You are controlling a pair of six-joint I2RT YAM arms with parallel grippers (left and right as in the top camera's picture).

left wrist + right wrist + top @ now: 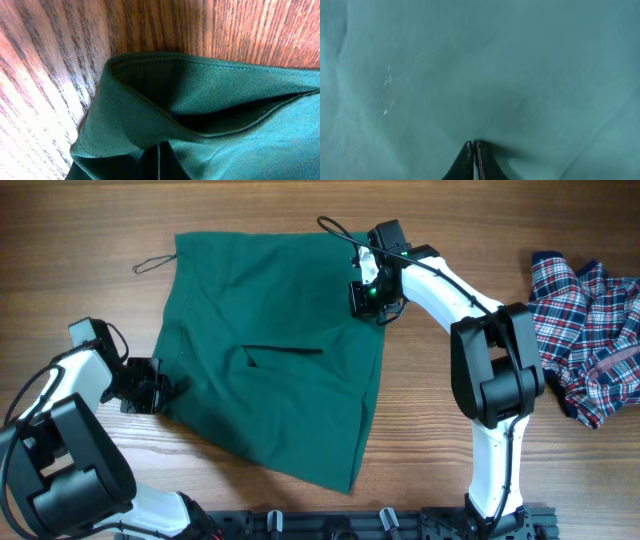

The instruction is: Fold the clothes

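The green garment (270, 370) lies spread flat on the wooden desk (80, 240), centre-left in the overhead view. Its lower corner points toward the arm bases. A thin cord loop (150, 264) trails off its upper left corner.

The right end effector (374, 308) stands on the garment's upper right edge. In its wrist view the fingertips (469, 159) are pressed together with cloth creasing away from them, so it is closed on the green garment.

The right arm rises from the near edge of the desk and bends at a dark elbow. Its white forearm reaches up and left, and the wrist is turned downward.

The left end effector (172, 387) meets the garment's left lower edge. Its fingertips show at the bottom of the wrist view, where a hemmed fold (190, 95) is drawn up toward the camera. It is closed, apparently pinching that edge.

The left arm is folded at the near left corner, with the forearm low and pointing right.

The plaid garment (590, 330) lies crumpled at the far right of the desk, well apart from both end effectors.
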